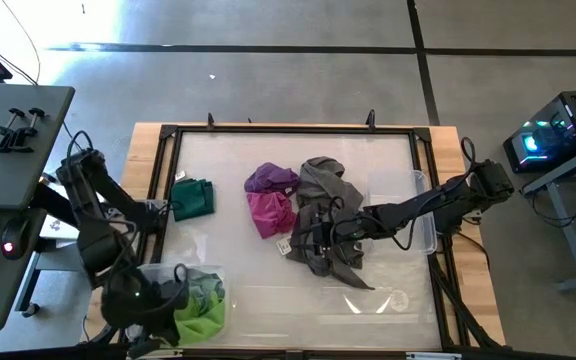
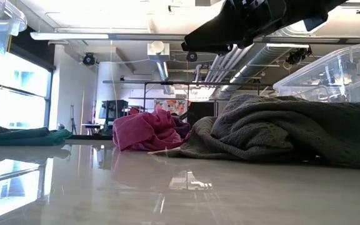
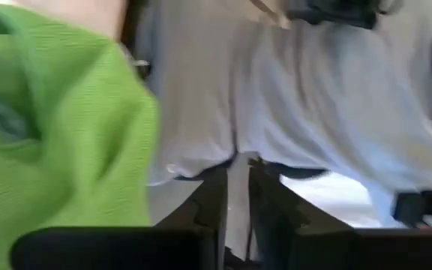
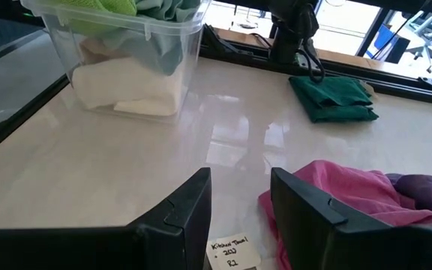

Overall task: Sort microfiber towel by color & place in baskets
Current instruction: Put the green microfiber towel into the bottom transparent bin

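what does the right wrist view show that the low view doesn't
Only the right wrist view: the smaller bin holding lime green and pale cloths, and a white tag. Only the low view: the grey towel and the wide bin. Both: the pink towel, dark green towel and right gripper.

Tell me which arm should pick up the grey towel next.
Right. Its gripper hangs open over the grey towel mid-table, while the left gripper is down at the small bin.

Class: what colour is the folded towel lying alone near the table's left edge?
Dark green towel, clearest in the right wrist view.
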